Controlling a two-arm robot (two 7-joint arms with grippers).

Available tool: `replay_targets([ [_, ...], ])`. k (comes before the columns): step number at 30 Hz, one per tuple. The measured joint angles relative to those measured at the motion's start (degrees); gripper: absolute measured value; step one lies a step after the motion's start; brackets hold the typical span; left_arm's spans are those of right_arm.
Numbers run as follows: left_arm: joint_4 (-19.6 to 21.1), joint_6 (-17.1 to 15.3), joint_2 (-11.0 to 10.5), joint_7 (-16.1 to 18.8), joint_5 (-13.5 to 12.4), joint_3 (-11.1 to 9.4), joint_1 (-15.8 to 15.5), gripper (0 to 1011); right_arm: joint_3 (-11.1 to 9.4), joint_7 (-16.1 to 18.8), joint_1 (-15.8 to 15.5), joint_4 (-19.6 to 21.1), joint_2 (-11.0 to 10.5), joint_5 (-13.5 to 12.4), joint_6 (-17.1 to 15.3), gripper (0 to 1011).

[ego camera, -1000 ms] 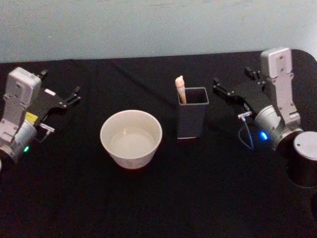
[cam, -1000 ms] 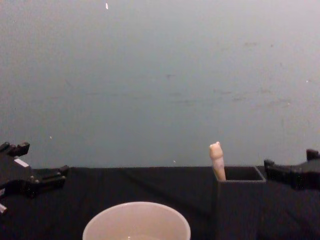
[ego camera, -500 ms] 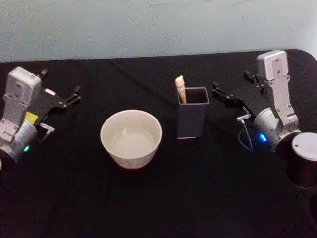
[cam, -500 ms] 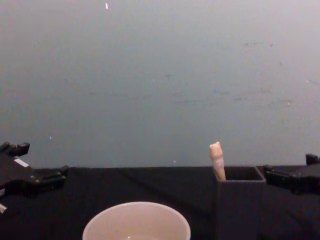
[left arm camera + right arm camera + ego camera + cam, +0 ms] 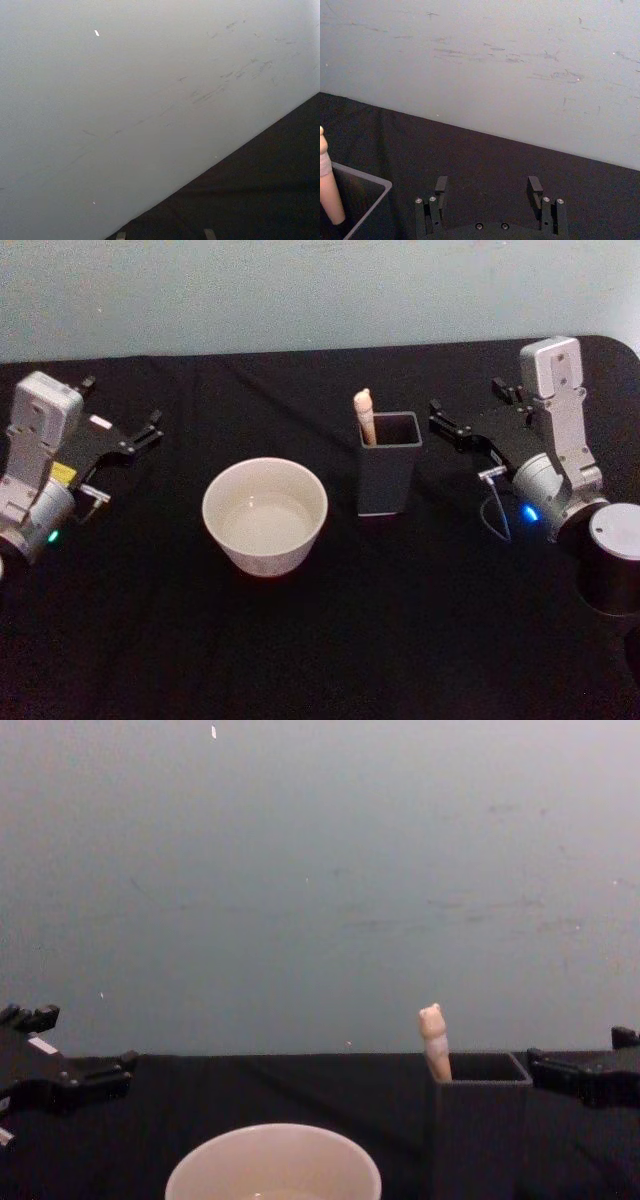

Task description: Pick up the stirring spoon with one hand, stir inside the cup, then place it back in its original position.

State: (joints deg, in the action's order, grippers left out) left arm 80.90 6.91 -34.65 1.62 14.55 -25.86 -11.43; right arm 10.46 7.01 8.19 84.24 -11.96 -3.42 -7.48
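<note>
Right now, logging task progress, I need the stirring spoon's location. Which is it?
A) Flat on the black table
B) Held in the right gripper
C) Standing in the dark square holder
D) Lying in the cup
C: the stirring spoon stands in the holder, its cream handle above the rim, beside the cup; the right gripper is open and apart from it.

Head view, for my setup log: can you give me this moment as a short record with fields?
stirring spoon: upright in the holder, handle sticking out
holder: dark square box, right of the cup
cup: on the black table, apart from the holder
right gripper: open, beside the holder, holding nothing
left gripper: parked at the table's left
</note>
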Motion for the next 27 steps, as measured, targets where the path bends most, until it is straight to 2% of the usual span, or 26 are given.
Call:
replay_targets([
  [27, 0.0, 0.0, 0.0, 0.0, 0.0, 0.0, 0.0, 1001, 0.0, 0.0, 0.0, 0.1, 0.0, -0.1, 0.0, 1002],
])
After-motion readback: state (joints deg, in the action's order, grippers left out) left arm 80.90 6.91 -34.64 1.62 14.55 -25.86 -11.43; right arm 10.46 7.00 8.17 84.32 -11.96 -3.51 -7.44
